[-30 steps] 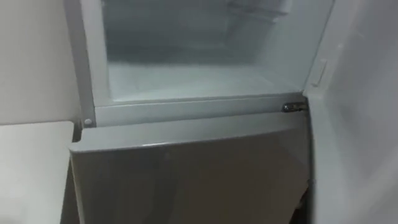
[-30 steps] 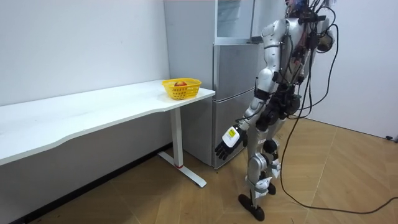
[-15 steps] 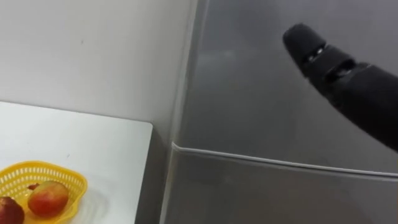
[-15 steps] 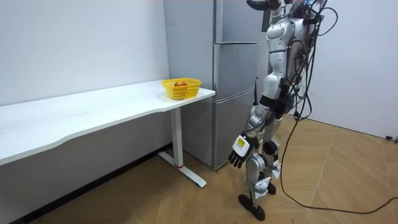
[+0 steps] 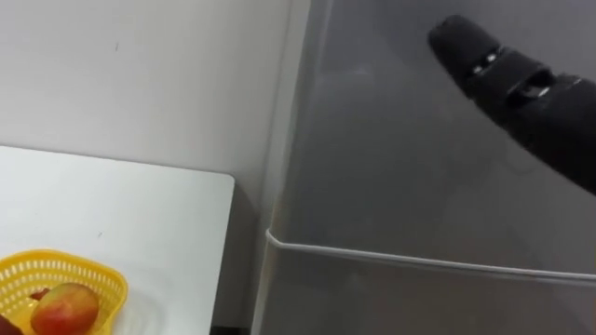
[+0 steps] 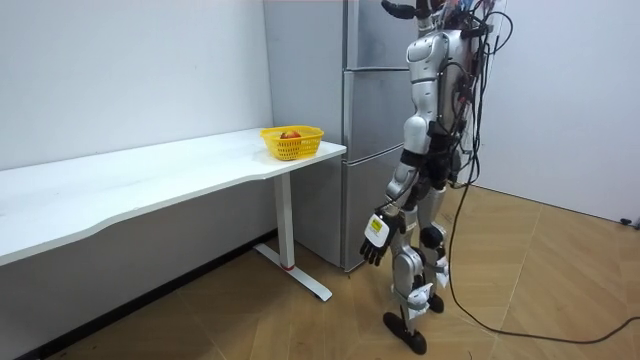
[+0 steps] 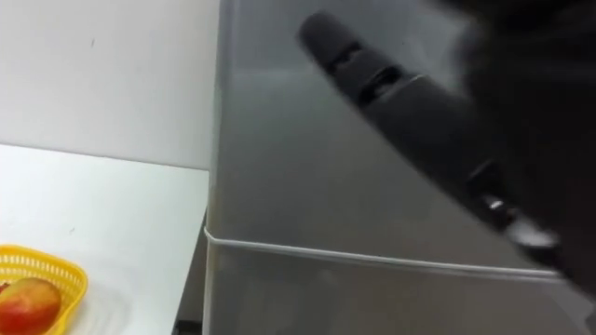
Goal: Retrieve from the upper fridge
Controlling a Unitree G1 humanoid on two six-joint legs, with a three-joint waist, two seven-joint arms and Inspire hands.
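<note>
Upper fridge door [image 5: 391,149] looks shut; right hand [image 5: 521,88] fingers straight against it. Best press evenly, seating the seal.

The fridge [image 5: 400,167] was plain silver-grey, and the right hand [image 5: 521,88] was all black. The table [image 5: 121,205] was white, the basket [image 5: 56,277] bright yellow with an open mesh pattern, the fruit [image 5: 63,307] reddish-yellow, and the floor [image 6: 560,280] tan wood-plank.

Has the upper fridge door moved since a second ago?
Yes. The upper door stood open then; now it is shut, in line with the lower door below it, with the right hand raised at it.
</note>
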